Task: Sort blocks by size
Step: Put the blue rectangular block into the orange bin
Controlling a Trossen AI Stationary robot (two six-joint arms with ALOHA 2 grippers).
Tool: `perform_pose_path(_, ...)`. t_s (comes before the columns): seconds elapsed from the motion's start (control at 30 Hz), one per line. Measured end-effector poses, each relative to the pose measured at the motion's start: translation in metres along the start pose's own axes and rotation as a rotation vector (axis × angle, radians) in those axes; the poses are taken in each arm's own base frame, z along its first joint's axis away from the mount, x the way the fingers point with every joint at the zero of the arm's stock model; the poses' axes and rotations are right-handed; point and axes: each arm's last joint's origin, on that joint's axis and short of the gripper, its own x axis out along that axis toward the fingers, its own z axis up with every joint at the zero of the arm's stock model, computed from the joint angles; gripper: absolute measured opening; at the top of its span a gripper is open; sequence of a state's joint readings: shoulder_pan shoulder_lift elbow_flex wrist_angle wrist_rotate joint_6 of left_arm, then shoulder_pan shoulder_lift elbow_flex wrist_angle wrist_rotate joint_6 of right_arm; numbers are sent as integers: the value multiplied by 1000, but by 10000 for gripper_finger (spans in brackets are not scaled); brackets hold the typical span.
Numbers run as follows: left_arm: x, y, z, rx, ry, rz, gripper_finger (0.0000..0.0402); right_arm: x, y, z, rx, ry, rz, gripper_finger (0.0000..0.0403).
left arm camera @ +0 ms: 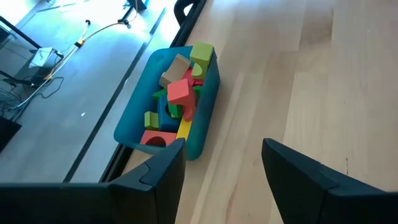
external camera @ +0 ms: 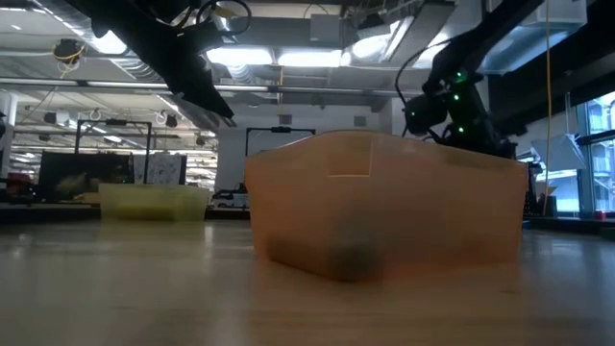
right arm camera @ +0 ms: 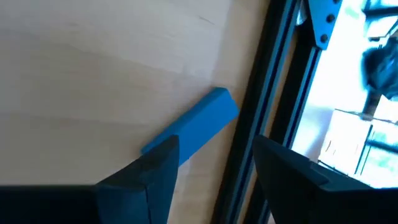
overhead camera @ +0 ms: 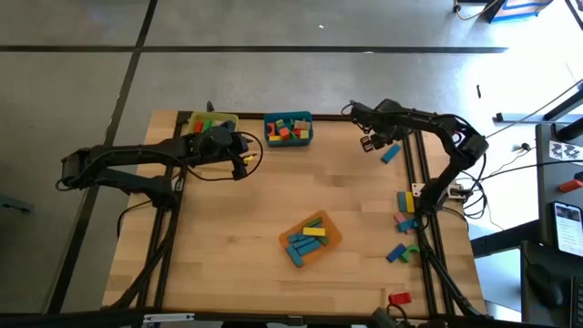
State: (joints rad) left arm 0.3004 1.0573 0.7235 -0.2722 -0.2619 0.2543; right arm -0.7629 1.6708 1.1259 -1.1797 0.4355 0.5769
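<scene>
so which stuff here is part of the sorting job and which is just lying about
Part of the job:
- long blue block under the open right gripper
- loose blocks along the right edge
- teal bin, yellow bin, orange bin
- open left gripper

Lying about:
- cables off the table

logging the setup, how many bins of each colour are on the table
yellow bin: 1
teal bin: 1
orange bin: 1
total: 3

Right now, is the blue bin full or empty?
Nearly full: the blue bin holds a heap of blocks reaching its rim.
</scene>
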Motion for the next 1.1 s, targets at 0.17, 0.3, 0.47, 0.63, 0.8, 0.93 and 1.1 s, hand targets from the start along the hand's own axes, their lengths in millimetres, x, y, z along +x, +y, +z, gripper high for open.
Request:
perform_pose_path(0.17,0,0,0,3,-2,1,196,20,-7,2,101,14,1,205)
perform_pose_path(0.3,0,0,1,10,-8,2,196,33,-8,4,151,-1,36,205)
perform_pose_path(0.47,0,1,2,6,-21,6,196,44,-4,-4,163,26,76,205)
perform_pose_path(0.63,0,1,2,6,-22,6,196,56,0,-14,183,80,124,205)
perform_pose_path(0.8,0,1,2,5,-21,6,196,63,3,-17,195,71,184,205)
perform_pose_path(0.93,0,1,2,6,-21,6,196,63,5,-16,189,77,215,205)
perform_pose_path(1.1,0,1,2,6,-21,6,196,62,9,-18,160,73,228,205)
